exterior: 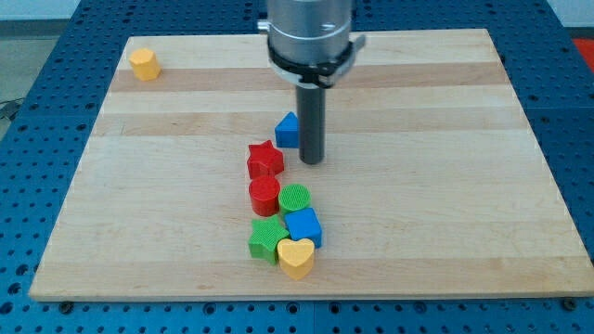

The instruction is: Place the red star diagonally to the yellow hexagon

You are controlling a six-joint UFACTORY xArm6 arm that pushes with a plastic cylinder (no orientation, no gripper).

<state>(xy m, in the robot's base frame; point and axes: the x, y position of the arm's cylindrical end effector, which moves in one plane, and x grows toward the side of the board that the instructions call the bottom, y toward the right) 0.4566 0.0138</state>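
The red star [265,159] lies near the board's middle. The yellow hexagon [144,64] sits far off at the view's top left corner of the board. My tip [311,161] rests on the board just to the right of the red star, with a small gap between them. A blue triangle block [288,130] sits right beside the rod on its left, above and right of the star.
Below the star a cluster runs downward: a red cylinder [264,195], a green cylinder [295,199], a blue block [303,225], a green block [267,240] and a yellow heart [297,257]. The wooden board [445,186] is ringed by blue perforated table.
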